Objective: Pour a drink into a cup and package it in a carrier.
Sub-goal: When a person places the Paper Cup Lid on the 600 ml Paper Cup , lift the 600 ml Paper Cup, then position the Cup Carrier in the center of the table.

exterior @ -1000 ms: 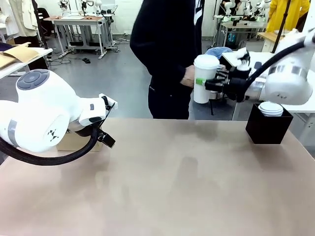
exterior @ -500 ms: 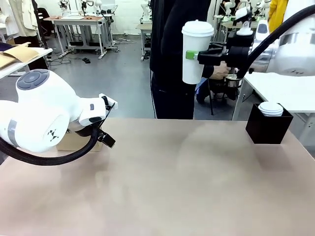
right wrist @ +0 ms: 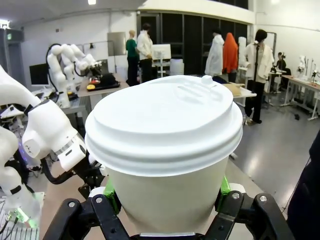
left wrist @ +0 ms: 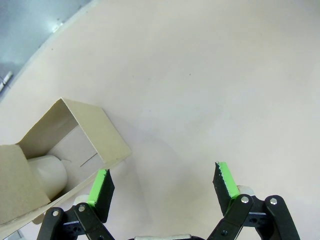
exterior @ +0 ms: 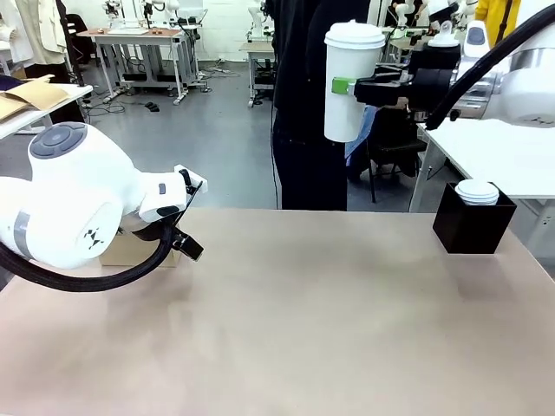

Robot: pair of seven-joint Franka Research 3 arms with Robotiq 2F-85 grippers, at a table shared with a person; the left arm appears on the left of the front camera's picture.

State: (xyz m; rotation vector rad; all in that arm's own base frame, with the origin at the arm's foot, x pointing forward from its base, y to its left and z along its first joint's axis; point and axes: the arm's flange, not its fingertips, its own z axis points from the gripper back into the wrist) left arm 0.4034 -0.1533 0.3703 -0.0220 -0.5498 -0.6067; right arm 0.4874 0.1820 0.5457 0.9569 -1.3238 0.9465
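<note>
Cup [exterior: 351,52] is clamped tight in the right gripper [exterior: 345,86], held up high. Left gripper [left wrist: 162,182] is spread wide open, carrier [left wrist: 95,130] just beside one finger.

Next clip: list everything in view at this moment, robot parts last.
lidded cup: one, white, held up high
black box: one, table's far right
lids: one stack, white, in the black box
carrier: one, brown cardboard, table's left
white cylinder: one, inside the carrier, perhaps a cup
table: one, tan
person: one, dark clothes, far side
left gripper: open, beside the carrier
right gripper: shut on the lidded cup
</note>
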